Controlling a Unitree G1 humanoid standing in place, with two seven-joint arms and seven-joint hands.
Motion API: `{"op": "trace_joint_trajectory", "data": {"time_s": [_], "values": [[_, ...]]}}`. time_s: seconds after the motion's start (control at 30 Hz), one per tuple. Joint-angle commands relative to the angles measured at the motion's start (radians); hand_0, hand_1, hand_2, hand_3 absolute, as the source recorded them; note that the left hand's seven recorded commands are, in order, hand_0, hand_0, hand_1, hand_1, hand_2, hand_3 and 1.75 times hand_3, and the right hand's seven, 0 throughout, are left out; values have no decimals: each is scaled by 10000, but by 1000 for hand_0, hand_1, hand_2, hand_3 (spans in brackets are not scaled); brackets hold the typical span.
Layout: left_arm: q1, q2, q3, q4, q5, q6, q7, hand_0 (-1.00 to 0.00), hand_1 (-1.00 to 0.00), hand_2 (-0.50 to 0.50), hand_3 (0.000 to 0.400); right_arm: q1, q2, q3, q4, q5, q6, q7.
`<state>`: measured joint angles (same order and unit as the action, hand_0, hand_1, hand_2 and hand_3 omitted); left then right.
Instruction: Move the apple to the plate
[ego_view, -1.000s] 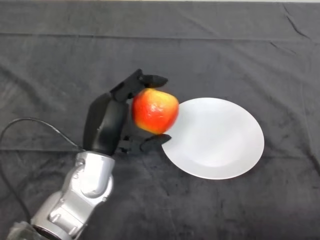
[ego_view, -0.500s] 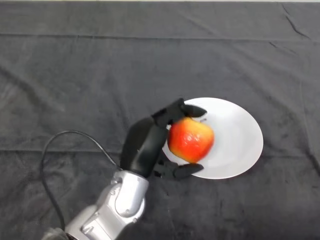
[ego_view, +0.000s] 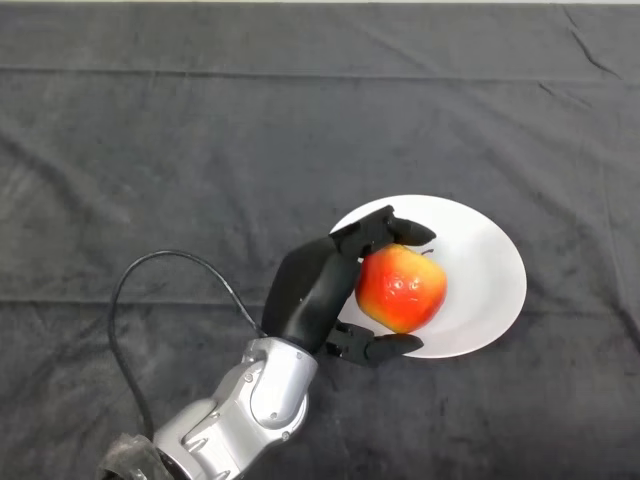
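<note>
**Spotter:** Where's the fruit relative to the dish?

**Me:** The round red-and-yellow apple (ego_view: 401, 288) sits right of centre in the frame, over the left half of the round white plate (ego_view: 480, 262), whose near rim is just below it. I can't tell whether it's touching the plate's surface or hanging just above it (from the head camera, looking down, height is hard to judge).

**Spotter:** And the hand?

**Me:** The black left hand (ego_view: 318, 290) is curled round the apple. The upper fingers (ego_view: 385, 228) wrap over its top-left side and the lower digit (ego_view: 380, 347) hooks under its bottom edge, so the fruit is pinched between them. The palm lies to the apple's left, and the silver-grey arm (ego_view: 250, 400) runs down toward the lower left of the frame.

**Spotter:** So what does the release turn on?

**Me:** The apple lies to the right of the palm, toward the plate's middle. I reckon opening the fingers and pulling back toward the lower left would leave it there. My worry is that it's round and sits a little left of the plate's centre, so it might roll off onto the dark grey cloth (ego_view: 150, 150).
</note>
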<state>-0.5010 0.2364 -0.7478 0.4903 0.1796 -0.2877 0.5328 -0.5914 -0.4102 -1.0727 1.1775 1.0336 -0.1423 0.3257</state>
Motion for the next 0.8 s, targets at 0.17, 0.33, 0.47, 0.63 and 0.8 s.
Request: {"op": "trace_joint_trajectory", "data": {"time_s": [0.17,0.33,0.47,0.63,0.8], "values": [[-636,217,-448,409,-178,-129,12,-694,-549,-73,278,77,-338,-73,-121,-35,-7,-38],[-654,289,-467,340,-243,-110,16,0,0,0,0,74,-341,-76,-112,-33,-9,-32],[-641,338,-453,267,-274,-91,33,0,0,0,0,72,-344,-78,-106,-31,-10,-27],[-585,424,-402,124,-307,-66,41,0,0,0,0,71,-346,-79,-100,-30,-12,-23],[-491,620,-229,-242,-371,28,-64,0,0,0,0,70,-346,-80,-97,-30,-13,-21]]}}
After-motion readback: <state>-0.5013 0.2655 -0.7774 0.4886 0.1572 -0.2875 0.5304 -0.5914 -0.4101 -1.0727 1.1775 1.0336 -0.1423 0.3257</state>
